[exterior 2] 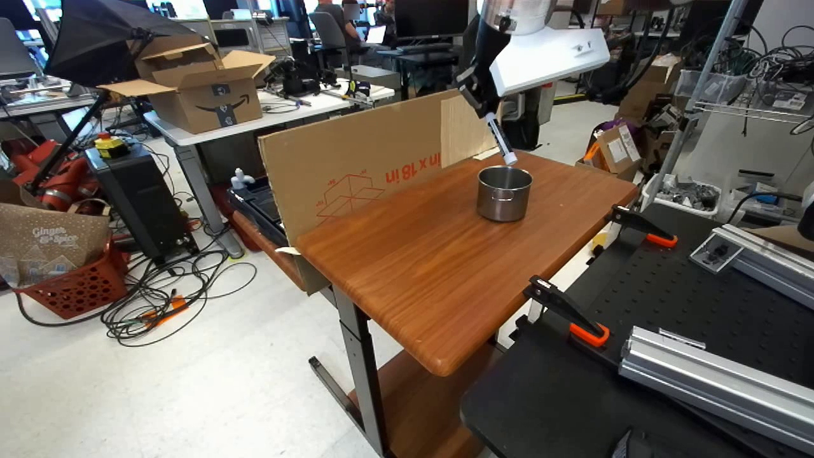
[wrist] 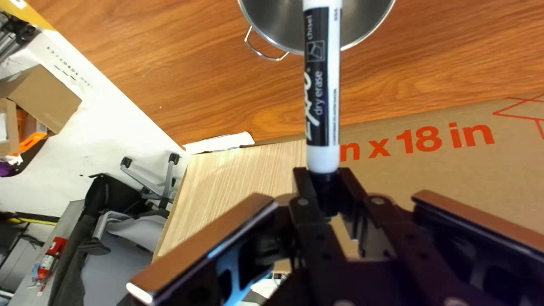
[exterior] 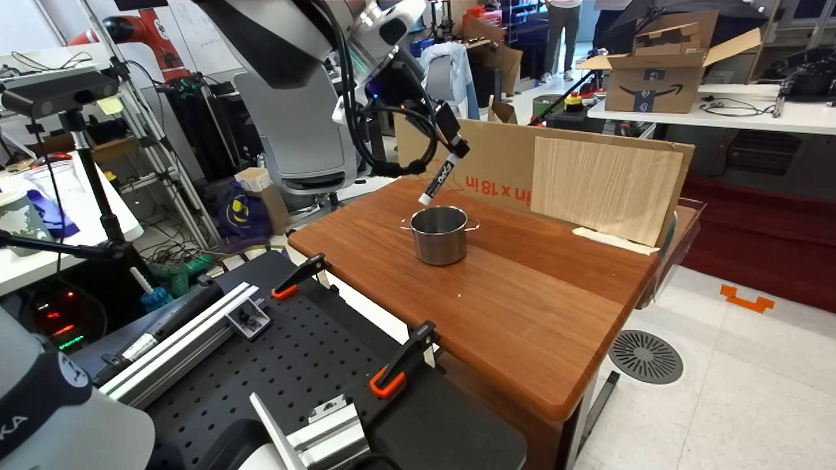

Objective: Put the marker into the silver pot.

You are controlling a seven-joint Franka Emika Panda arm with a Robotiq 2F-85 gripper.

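Expo dry-erase marker (wrist: 322, 85) pinched at black end by my gripper (wrist: 326, 188), both fingers (wrist: 303, 187) closed on it; printed barrel slants down, white lower end just above rim of silver pot (exterior: 440, 249), outside it. Pot upright, round, straight-sided, polished metal, two wire loop handles; in wrist view I see smooth grey inside. Pot sits on brown wood-grain tabletop (exterior: 522, 307); behind, cardboard panel (exterior: 499, 156) with red lettering, pale wood-grain board (exterior: 604, 189) against it. Well beyond, Amazon box (exterior: 653, 88), flaps spread, smaller carton (exterior: 669, 47) rising from its top, on white table (exterior: 738, 121).
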